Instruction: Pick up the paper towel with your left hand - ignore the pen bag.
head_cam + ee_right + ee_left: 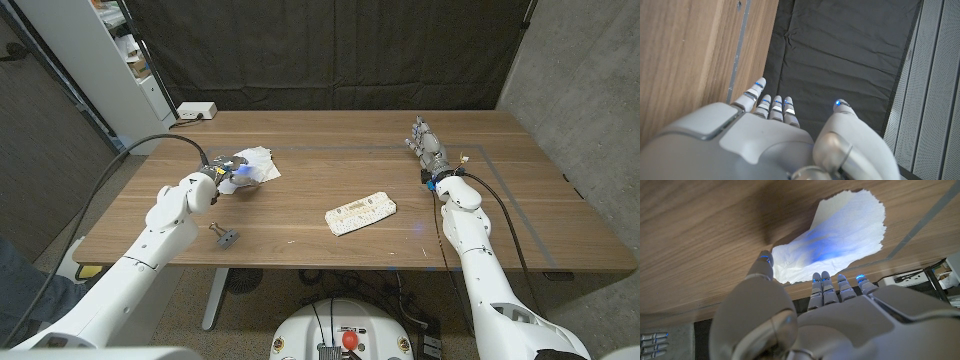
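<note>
The crumpled white paper towel (pixel 254 166) lies on the wooden table (pixel 320 190) at the back left, lit blue by the hand's lights. My left hand (pixel 222 176) is right at its near edge, fingers spread and reaching toward it. In the left wrist view the paper towel (pixel 840 232) lies just beyond the fingertips (pixel 822 280), with the thumb apart from them; nothing is gripped. My right hand (pixel 428 148) stands at the back right of the table, fingers straight and apart, holding nothing. In the right wrist view my right hand (pixel 775 135) points past the table's edge.
The white patterned pen bag (pixel 361 213) lies mid-table, right of the towel. A small dark metal object (pixel 225 236) sits near the front left edge. A white box (pixel 196 111) with a cable sits at the table's back left corner.
</note>
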Action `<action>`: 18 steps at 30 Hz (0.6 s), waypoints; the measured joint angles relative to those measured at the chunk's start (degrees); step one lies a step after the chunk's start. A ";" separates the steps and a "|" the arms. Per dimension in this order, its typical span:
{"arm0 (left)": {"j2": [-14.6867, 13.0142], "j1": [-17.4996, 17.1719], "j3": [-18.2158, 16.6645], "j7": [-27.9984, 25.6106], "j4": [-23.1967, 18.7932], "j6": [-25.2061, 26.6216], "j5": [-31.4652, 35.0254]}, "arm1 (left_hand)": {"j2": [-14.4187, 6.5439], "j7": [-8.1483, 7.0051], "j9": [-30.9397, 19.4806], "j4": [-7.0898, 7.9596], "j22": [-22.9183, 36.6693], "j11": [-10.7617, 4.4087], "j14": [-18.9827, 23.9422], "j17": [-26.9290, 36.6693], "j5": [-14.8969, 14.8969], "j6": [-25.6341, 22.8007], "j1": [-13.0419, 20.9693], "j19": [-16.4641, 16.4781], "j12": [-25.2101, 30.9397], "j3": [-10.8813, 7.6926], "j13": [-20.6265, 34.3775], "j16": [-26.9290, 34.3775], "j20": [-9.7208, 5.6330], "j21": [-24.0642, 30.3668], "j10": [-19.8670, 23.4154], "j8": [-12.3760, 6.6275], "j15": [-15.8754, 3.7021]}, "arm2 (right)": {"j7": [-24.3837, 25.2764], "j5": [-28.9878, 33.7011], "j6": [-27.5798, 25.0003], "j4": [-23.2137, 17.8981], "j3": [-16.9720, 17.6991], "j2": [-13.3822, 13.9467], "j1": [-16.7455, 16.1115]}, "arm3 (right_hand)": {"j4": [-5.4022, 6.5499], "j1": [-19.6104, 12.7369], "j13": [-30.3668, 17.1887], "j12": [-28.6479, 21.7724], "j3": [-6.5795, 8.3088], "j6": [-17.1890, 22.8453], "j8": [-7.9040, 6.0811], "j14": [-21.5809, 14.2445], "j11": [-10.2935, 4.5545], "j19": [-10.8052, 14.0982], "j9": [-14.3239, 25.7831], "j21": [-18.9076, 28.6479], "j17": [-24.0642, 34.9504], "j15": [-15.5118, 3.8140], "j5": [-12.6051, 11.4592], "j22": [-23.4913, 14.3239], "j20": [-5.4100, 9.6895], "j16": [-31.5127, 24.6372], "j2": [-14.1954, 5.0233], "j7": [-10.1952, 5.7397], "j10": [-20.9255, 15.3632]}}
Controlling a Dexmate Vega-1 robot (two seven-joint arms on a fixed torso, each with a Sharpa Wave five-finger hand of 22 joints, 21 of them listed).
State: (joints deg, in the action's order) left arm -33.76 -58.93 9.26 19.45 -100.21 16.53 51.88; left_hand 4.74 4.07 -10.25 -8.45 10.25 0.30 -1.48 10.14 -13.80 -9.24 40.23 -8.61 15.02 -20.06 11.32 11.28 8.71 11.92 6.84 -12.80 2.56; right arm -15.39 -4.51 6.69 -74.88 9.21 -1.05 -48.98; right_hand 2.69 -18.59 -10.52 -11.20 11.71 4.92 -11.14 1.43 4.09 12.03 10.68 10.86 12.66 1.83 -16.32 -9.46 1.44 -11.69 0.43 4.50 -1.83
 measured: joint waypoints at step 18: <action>0.40 -0.11 0.63 0.07 1.30 0.47 -0.53 | -0.30 0.23 0.00 0.23 0.00 0.23 0.51 0.00 0.00 -1.02 0.30 0.00 0.00 0.23 0.00 0.00 0.00 0.00 0.83 0.00 -0.10 | -0.09 0.30 -0.20 0.97 -0.06 -0.05 0.40 | -0.07 0.00 0.00 0.00 -0.07 0.00 0.00 0.00 0.00 0.00 0.00 0.00 0.00 0.00 0.00 0.00 0.00 0.00 0.00 0.00 0.00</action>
State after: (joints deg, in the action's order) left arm -33.36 -59.04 9.89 19.52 -98.92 17.00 51.35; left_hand 4.43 4.30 -10.25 -8.22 10.25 0.53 -0.97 10.15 -13.80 -10.26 40.53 -8.61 15.02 -19.83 11.31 11.28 8.71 11.92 7.67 -12.80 2.46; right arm -15.48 -4.21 6.48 -73.91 9.15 -1.10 -48.58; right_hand 2.62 -18.59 -10.52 -11.20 11.64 4.92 -11.14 1.43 4.09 12.02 10.68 10.86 12.66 1.83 -16.32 -9.46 1.44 -11.69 0.43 4.50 -1.83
